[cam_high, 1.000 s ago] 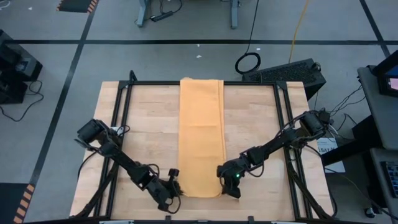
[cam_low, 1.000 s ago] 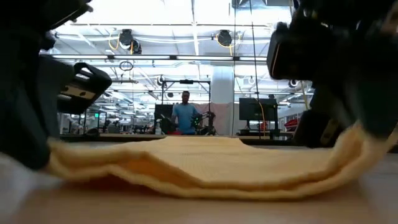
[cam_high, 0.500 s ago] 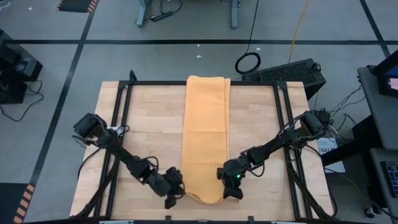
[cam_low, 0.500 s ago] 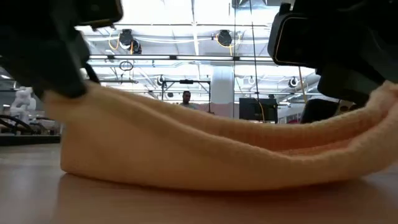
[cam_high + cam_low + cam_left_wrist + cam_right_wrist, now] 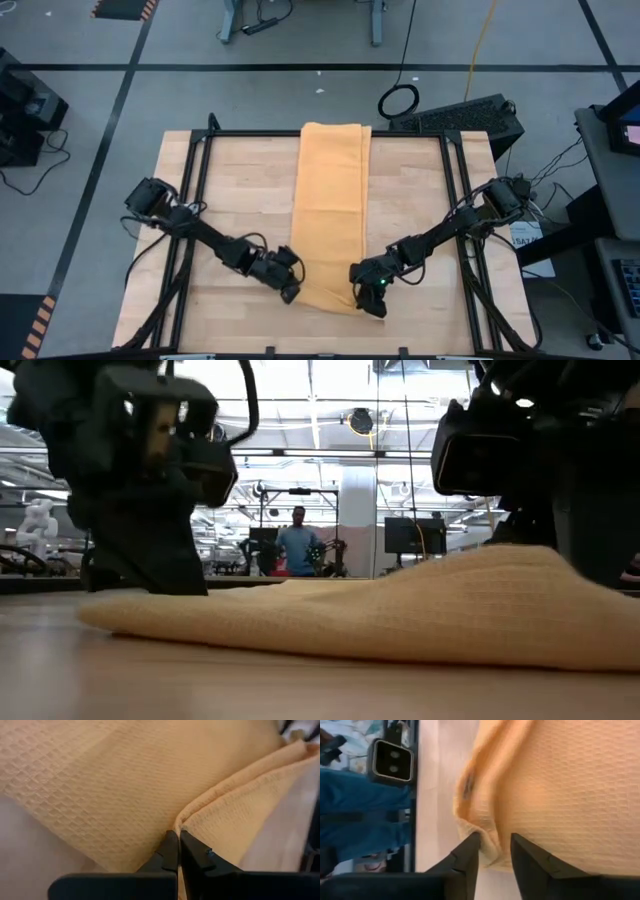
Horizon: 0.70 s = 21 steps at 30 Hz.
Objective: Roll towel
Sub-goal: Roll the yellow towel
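Note:
The orange-yellow towel [image 5: 333,215] lies as a long strip from the table's far edge to near its front, resting flat on the wood. Its near end [image 5: 400,610] forms a low, doubled-over hump. My left gripper [image 5: 291,291] is at the towel's near left edge, shut on the cloth [image 5: 176,851]. My right gripper [image 5: 371,303] is at the near right corner. Its fingers [image 5: 492,852] stand apart, with the doubled edge of the towel in the gap. My left gripper pinches a fold at the towel's left edge [image 5: 183,825] between its two shut fingertips. It comes slanting down from the table's left. The cloth there lies slack on the rest of the towel, not lifted. My right gripper has the towel's bunched near right edge [image 5: 487,837] lying between its parted fingers. The cloth lies against the inner side of one finger [image 5: 470,851]; whether the other touches it, I cannot tell.
A black frame [image 5: 300,133] runs round the wooden tabletop [image 5: 230,190]. Bare wood lies left and right of the towel. Beyond the table a person [image 5: 297,545] stands far back in the room.
My left gripper has gone toward the table's right and far edges with the towel's near left edge, rolling its wrist. The near end lies low and doubled over. The towel's far end slid a little toward the right.

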{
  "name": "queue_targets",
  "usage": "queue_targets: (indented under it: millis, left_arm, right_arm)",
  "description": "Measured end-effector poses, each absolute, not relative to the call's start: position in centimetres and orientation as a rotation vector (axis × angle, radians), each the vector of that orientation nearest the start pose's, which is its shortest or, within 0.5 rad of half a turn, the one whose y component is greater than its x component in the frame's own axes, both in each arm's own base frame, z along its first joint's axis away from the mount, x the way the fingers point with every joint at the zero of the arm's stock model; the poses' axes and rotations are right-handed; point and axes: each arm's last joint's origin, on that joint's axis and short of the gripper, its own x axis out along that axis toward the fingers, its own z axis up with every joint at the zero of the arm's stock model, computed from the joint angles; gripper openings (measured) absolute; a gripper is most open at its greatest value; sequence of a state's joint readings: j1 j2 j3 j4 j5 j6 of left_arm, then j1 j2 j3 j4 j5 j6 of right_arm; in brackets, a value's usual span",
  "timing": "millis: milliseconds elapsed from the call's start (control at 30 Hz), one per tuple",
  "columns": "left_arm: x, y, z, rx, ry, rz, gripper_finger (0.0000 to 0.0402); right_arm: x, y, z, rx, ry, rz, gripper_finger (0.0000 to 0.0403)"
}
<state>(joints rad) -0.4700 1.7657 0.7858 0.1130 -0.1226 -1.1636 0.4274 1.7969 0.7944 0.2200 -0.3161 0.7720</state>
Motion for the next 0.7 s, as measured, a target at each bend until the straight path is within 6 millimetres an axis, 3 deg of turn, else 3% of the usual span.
queue_targets:
  millis: [200, 400, 567, 700]
  left_arm:
    - [28.7, -14.1, 11.8, -0.847, 0.908, 0.186, 0.0004]
    - [28.7, -14.1, 11.8, -0.848, 0.909, 0.186, 0.0004]
    - [28.7, -14.1, 11.8, -0.849, 0.909, 0.187, 0.0004]
    - [28.7, -14.1, 11.8, -0.849, 0.91, 0.186, 0.0004]
  right_arm:
    - [28.9, 14.1, 12.8, 0.638, 1.06, 0.331, 0.0135]
    - [27.5, 14.1, 15.5, 0.572, 1.026, 0.27, 0.0137]
    - [26.3, 16.7, 17.1, 0.515, 0.872, 0.259, 0.0156]
    - [25.8, 18.5, 16.9, 0.507, 0.793, 0.215, 0.02]
